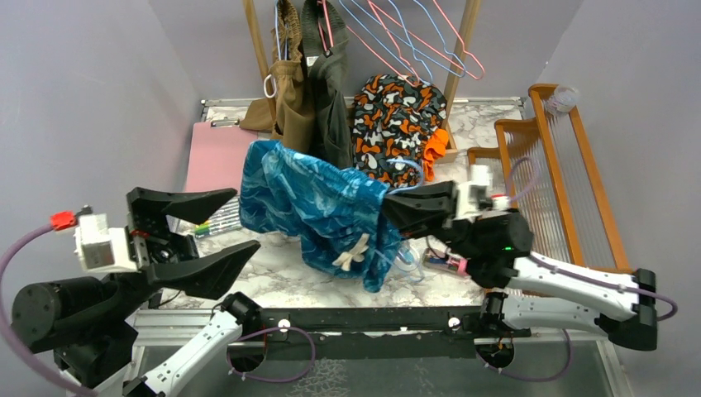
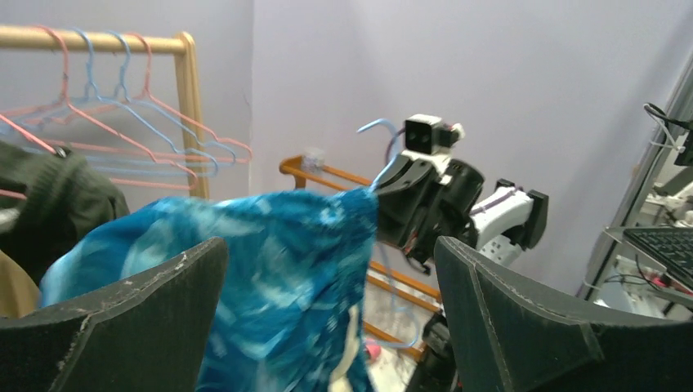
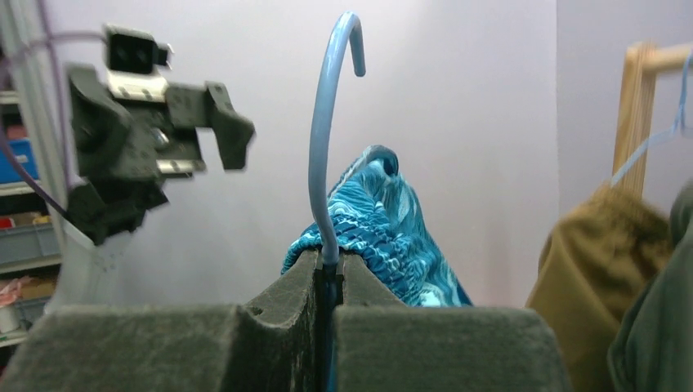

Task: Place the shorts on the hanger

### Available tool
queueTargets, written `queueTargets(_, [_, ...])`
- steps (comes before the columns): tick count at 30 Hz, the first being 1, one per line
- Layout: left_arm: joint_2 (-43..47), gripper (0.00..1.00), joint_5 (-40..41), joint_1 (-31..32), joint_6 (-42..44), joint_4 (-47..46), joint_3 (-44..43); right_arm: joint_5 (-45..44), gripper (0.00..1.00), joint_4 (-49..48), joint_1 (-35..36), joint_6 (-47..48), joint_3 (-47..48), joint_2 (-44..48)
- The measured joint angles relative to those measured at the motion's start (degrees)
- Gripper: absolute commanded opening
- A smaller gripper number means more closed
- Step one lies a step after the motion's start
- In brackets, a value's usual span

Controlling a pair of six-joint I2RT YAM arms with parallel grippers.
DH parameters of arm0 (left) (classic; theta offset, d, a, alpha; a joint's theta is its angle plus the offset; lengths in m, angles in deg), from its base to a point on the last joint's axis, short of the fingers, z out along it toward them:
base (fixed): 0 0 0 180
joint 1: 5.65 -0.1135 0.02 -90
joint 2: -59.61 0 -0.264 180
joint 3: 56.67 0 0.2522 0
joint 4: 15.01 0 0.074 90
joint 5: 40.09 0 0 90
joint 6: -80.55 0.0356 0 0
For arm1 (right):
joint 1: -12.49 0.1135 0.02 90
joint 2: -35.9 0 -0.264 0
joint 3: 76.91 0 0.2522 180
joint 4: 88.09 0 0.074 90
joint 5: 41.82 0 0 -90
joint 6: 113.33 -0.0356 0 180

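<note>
Right fingers [image 3: 304, 287]: pressed fully together. They clamp the hanger [image 3: 322, 147] on its wire stem, just under the hook. The hook rises straight up out of the closed tips.

The shorts [image 1: 306, 198] are draped over the hanger and hang directly beyond the right fingertips, clear of the marbled surface [image 1: 273, 281]. The gathered waistband bunches against the tips. The cream drawstring bow [image 1: 351, 251] dangles just below and in front of them. A loop of the light-blue wire shows under the fingers, beside the lower edge of the cloth.

Left fingers [image 1: 231, 252]: spread wide apart, with nothing between them. They point toward the far end of the shorts from the right fingers. From above, the tips sit just beside the hem. In the left wrist view the cloth appears to lie just beyond the tips rather than inside the gap, though contact cannot be ruled out from these angles.

Beyond the shorts, away from both sets of fingers:
- a wooden rail [image 2: 98, 39] carrying pink and blue wire hangers;
- a tan garment [image 1: 291, 99] and an olive garment [image 1: 331, 91] hanging from it;
- an orange, black and white patterned garment [image 1: 397, 124] lying just behind the right fingers.

A pink clipboard [image 1: 211, 153] lies on the surface past the left fingertips.
</note>
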Motion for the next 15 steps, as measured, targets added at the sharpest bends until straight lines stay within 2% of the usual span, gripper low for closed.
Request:
queueTargets(1, [0.0,0.99,0.44,0.0,1.03,-0.11,-0.76,1.4,0.01,4.39,0.0,1.38,4.09,1.57])
queueTargets(2, [0.0,0.99,0.68,0.0,1.7,-0.24,-1.42,1.55,0.01,4.66,0.0,1.51,4.52,2.71])
queueTargets(9, [0.11,0.99,3.82,0.0,6.05,-3.32,-5.73,8.31,0.01,15.87,0.0,2.86,22.8,7.58])
queueTargets(15, [0.48,0.99,5.44,0.0,6.73,-4.59,-3.13,9.73,0.01,17.2,0.0,2.69,22.62,13.22])
